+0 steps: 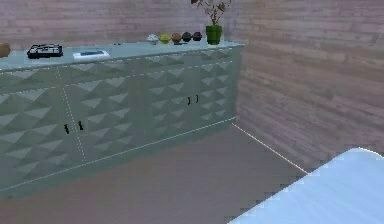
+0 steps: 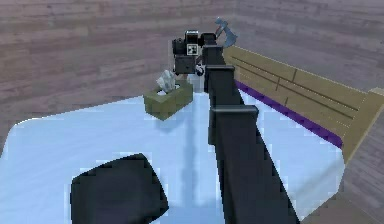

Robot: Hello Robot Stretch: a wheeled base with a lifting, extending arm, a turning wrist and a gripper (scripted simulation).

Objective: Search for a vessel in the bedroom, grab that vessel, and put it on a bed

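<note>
arm side view: the arm (image 2: 235,130) is extended over the bed (image 2: 90,135), on whose pale blue cover a dark pillow (image 2: 118,190) and an olive tissue box (image 2: 168,101) are carried. the gripper (image 2: 190,62) is seen near the box; the state of the jaws cannot be told, nor whether anything is held. a small grey shape (image 2: 226,36) is seen by the wooden headboard (image 2: 300,95); whether it is the vessel cannot be told. forward view: a potted plant (image 1: 214,28) and a row of small round things (image 1: 180,38) are borne on the cabinet's tabletop (image 1: 130,48).
</note>
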